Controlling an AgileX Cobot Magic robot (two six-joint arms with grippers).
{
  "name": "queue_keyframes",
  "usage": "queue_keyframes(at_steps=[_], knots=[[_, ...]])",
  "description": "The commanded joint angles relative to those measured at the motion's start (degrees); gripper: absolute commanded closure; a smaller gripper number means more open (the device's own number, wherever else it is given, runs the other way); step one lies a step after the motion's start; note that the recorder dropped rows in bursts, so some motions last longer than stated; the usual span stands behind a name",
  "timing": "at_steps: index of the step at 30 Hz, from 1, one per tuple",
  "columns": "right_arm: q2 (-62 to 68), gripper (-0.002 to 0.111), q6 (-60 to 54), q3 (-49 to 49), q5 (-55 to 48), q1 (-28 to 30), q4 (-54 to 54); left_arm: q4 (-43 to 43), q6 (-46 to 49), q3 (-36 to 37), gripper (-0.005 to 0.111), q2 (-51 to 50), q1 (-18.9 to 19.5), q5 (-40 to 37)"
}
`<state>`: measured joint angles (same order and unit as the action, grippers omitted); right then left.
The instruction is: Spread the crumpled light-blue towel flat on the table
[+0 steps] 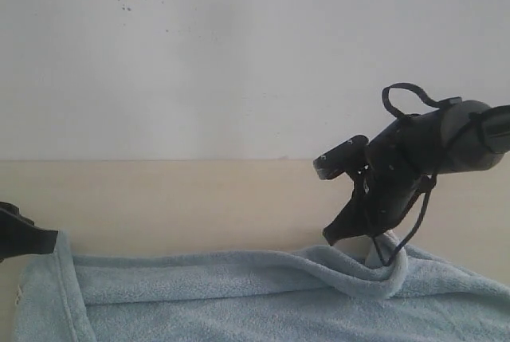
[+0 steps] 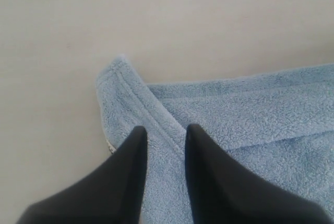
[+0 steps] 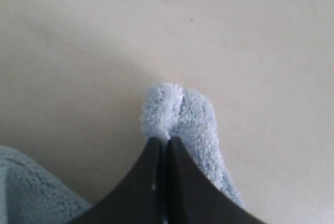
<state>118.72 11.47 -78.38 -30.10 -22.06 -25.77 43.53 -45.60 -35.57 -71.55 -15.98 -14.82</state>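
Nearest to us in the exterior view, the towel point(image 1: 239, 302) lies across the front of the table point(image 1: 199, 198), its pale blue pile spread wide but not flat. A long ridge runs along its far edge, and a hemmed side turns up on the left.

At that left end we see the left gripper point(image 2: 164, 130) at the towel's corner. Its fingers point(image 2: 130, 172) stand a little apart, with the hemmed band of the corner running below them, and hold nothing. The corner's tip reaches out past the fingertips onto bare table. A small white label point(image 2: 109, 147) shows at the towel's edge just beside one finger. From outside, that corner lies on the table behind the gripper's tip.

Farther right, the right gripper point(image 3: 167, 139) comes down at a slant onto the far edge of the towel. Its jaws are pressed together on a fold of the cloth, and a fluffy tuft bulges out just past the tips. In the exterior view the fold stands up from the ridge in a loop beside the gripper, with a whitish hem edge turned outward.

Beyond both grippers we see bare beige table, and behind it a white wall point(image 1: 239, 55) with a few dark specks.
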Motion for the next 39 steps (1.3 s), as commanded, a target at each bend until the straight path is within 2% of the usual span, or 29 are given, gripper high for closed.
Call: queue_keyframes(at_steps=[1,4,9,13,14,15,16,17,18,19,21,22,25,26,31,36,39], knots=[[-0.61,0.108,2.77,-1.27,1.7,1.05,-0.55,-0.65,0.13,0.32,0.082,-0.13,0.18,0.81],[-1.0,0.108,4.36,-3.7,3.07,1.05,-0.68,-0.65,0.13,0.32,0.082,-0.13,0.09,1.42],[-0.64,0.108,4.53,-13.22,4.12,0.94,-3.64,-1.15,0.13,0.32,0.082,-0.21,-0.03,1.56],[2.96,0.105,2.34,-21.91,-1.01,0.94,-0.42,-2.15,0.13,0.32,0.082,-1.69,-0.03,2.79],[4.2,0.089,-0.79,-23.35,-4.45,0.94,1.75,-2.15,0.13,0.32,0.082,-2.35,-0.03,3.03],[5.09,0.065,-1.18,-23.72,-6.96,0.94,2.02,-2.48,0.13,0.32,0.082,-2.61,-0.03,3.52],[5.38,0.046,-1.18,-23.72,-8.46,1.2,2.02,-2.79,0.13,0.32,0.082,-2.87,-0.03,4.16],[5.65,0.045,-1.18,-23.72,-10.35,1.45,2.02,-2.79,0.13,0.32,0.082,-2.87,-0.29,4.36],[5.65,0.05,-1.18,-23.72,-11.79,1.49,2.02,-2.68,0.39,0.32,0.082,-2.88,-0.74,4.36],[5.21,0.063,-3.32,-23.58,-12.86,1.58,2.14,-2.68,0.89,0.32,0.082,-2.88,-1.73,4.22],[3.05,0.077,-4.64,-23.45,-12.31,1.58,3.56,-2.68,1.64,0.32,0.082,-2.88,-3.5,4.13],[2.19,0.081,-4.51,-23.45,-12.3,1.58,3.56,-2.68,1.76,0.32,0.082,-2.88,-3.96,4.13],[-1.43,0.105,-4.55,-23.08,-15.27,2.4,3.56,-2.68,1.93,0.32,0.082,-2.88,-4.3,3.75],[-1.97,0.109,-4.55,-22.21,-16.4,3.02,3.71,-2.68,2.15,0.32,0.082,-2.88,-4.3,3.77],[-8.31,0.108,-4.55,-7.31,-16.22,6.93,4.75,-2.68,2.15,0.32,0.082,-2.88,-4.3,4.43],[-13.34,0.108,-4.55,9.58,-7.75,8.11,4.27,-2.68,2.15,0.32,0.082,-2.88,-4.3,4.52],[-14.21,0.108,-3.75,15.35,-3.01,8.38,4.17,-2.8,2.15,0.32,0.082,-2.88,-4.3,4.09]])
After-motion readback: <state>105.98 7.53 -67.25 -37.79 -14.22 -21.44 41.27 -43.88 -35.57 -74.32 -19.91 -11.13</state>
